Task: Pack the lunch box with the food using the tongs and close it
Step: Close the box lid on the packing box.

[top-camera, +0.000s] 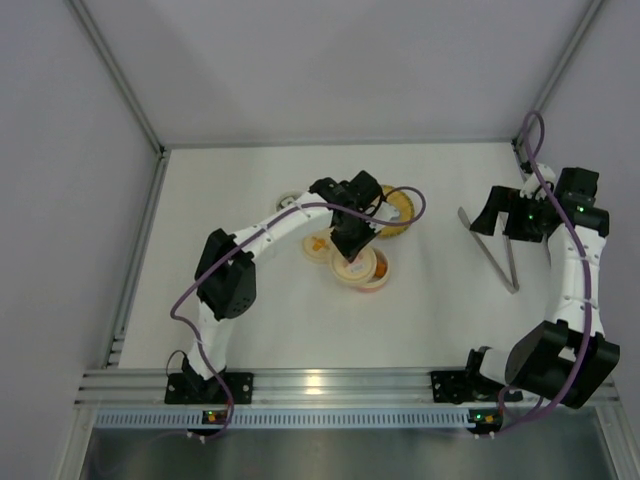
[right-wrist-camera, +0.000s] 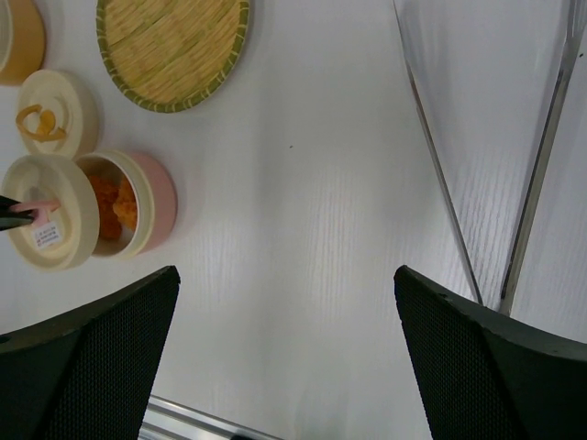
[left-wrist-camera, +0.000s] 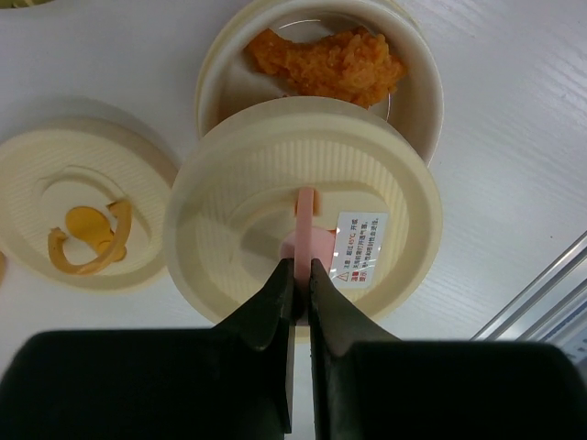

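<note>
My left gripper (left-wrist-camera: pixel 301 266) is shut on the pink tab of a cream round lid (left-wrist-camera: pixel 303 183). The lid hangs partly over the lunch box (left-wrist-camera: pixel 417 82), a pink bowl with a cream rim, and leaves its right part uncovered. Orange food (left-wrist-camera: pixel 326 60) lies inside that bowl. From above, the left gripper (top-camera: pixel 350 252) is over the lunch box (top-camera: pixel 375 272). The tongs (top-camera: pixel 492 252) lie on the table at the right, their joined end nearest me. My right gripper (top-camera: pixel 503 222) hovers open over them. In the right wrist view, the tongs (right-wrist-camera: pixel 537 179) lie to the right of the open gripper (right-wrist-camera: pixel 286 275).
A second cream lid (left-wrist-camera: pixel 83 234) with an orange handle lies just left of the lunch box. A woven plate (right-wrist-camera: pixel 174 46) sits behind it. An orange container (right-wrist-camera: pixel 18 37) stands further left. Metal rails (top-camera: pixel 320 385) edge the table's front.
</note>
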Controlling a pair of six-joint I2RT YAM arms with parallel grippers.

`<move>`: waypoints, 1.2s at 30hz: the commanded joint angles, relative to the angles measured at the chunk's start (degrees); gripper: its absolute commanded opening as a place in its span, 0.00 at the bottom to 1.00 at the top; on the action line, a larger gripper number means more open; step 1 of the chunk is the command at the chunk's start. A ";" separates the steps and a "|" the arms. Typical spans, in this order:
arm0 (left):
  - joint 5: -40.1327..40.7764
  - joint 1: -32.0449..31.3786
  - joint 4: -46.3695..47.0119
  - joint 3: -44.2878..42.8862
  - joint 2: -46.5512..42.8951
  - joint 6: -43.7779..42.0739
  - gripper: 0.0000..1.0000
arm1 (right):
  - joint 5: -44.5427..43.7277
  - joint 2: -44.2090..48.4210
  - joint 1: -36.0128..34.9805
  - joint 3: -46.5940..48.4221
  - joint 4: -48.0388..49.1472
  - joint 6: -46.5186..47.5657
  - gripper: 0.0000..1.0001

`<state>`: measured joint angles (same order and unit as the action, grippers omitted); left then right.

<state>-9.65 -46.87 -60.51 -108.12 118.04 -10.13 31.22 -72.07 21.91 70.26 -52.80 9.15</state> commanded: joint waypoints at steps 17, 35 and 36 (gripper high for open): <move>-1.69 -1.47 0.75 -8.60 5.18 3.71 0.00 | 4.90 0.44 -0.29 -0.47 5.33 -4.40 0.99; -1.34 -2.52 1.45 -11.06 7.91 3.63 0.00 | 6.48 -0.35 -0.29 -1.62 6.39 -5.45 0.99; -1.25 -2.61 1.54 -11.06 8.17 3.63 0.00 | 6.48 -0.35 -0.29 -1.62 6.30 -5.46 0.99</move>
<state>-10.66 -49.01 -60.01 -116.53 125.43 -7.33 36.14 -72.27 21.91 68.62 -49.67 4.23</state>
